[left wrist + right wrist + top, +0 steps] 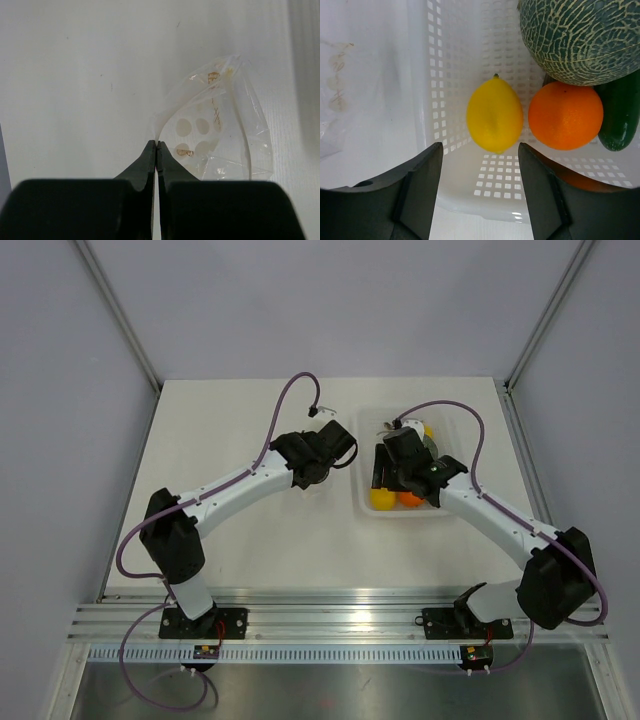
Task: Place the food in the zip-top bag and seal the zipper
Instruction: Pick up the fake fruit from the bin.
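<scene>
The food, a yellow lemon (495, 115), lies inside a white perforated basket (445, 75), next to an orange. My right gripper (480, 150) hovers just short of the lemon, open, with a finger to either side of it and touching nothing. In the top view the lemon (381, 498) shows under this gripper (385, 475). The zip-top bag (215, 130) is clear and crinkled and hangs above the white table. My left gripper (157, 145) is shut on its near left edge. The zipper cannot be picked out for certain.
An orange (565, 115), a netted green melon (580, 35) and a dark green cucumber (620, 120) crowd the basket to the right of the lemon. The basket wall (365, 455) stands between the two grippers. The left gripper (325, 450) is mid-table.
</scene>
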Tool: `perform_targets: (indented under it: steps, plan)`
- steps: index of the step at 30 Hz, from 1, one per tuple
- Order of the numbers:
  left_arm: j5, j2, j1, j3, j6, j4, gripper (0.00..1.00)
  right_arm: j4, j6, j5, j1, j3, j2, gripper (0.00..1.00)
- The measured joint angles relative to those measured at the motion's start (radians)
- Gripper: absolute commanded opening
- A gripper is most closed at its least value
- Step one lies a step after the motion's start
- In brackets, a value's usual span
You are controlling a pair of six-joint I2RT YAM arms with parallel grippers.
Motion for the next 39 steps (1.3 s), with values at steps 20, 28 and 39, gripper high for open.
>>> perform_targets:
  steps: [20, 28, 39]
  plan:
    - [0.017, -0.011, 0.000, 0.000, 0.000, 0.000, 0.00, 0.058, -0.016, -0.074, -0.028, -0.034, 0.228, 0.71]
    - [0.032, -0.014, 0.000, -0.001, -0.003, 0.000, 0.00, 0.071, -0.021, -0.071, -0.030, -0.039, 0.212, 0.41]
    - [0.097, -0.012, -0.003, 0.008, -0.025, -0.002, 0.00, 0.044, -0.045, -0.075, -0.031, -0.052, -0.175, 0.41]
